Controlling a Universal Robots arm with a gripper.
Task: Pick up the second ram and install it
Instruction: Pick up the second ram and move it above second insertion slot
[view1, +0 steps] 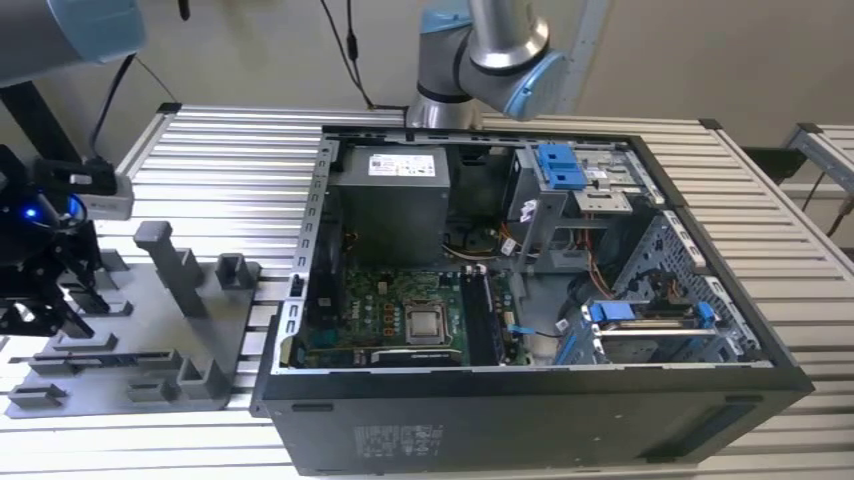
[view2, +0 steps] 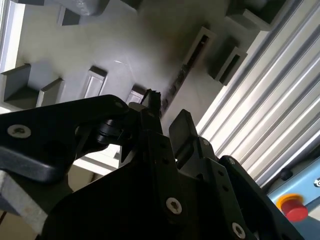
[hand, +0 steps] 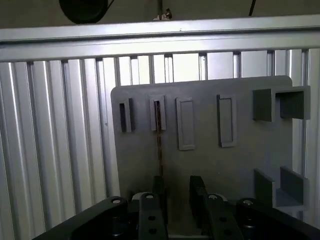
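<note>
The second ram (hand: 159, 145) is a thin dark stick standing on edge in the grey fixture tray (hand: 240, 160). One end sits in a raised slot, and the stick runs from there toward my gripper (hand: 178, 194). The gripper is open and hangs low over the tray, with the ram's near end lined up beside one finger (hand: 159, 192); I cannot tell if they touch. In the second wrist view the ram (view2: 176, 80) runs up to the fingertips of the gripper (view2: 167, 107). In the exterior view the gripper (view1: 40, 305) hangs over the tray (view1: 160, 330) at the exterior view's left.
An open black computer case (view1: 534, 410) lies on the slatted aluminium table (view1: 227, 160), to the tray's right in the exterior view, with its motherboard (view1: 400, 310) exposed. Upright posts (view1: 174, 265) rise from the tray. A red button (view2: 292, 207) sits beyond the table edge.
</note>
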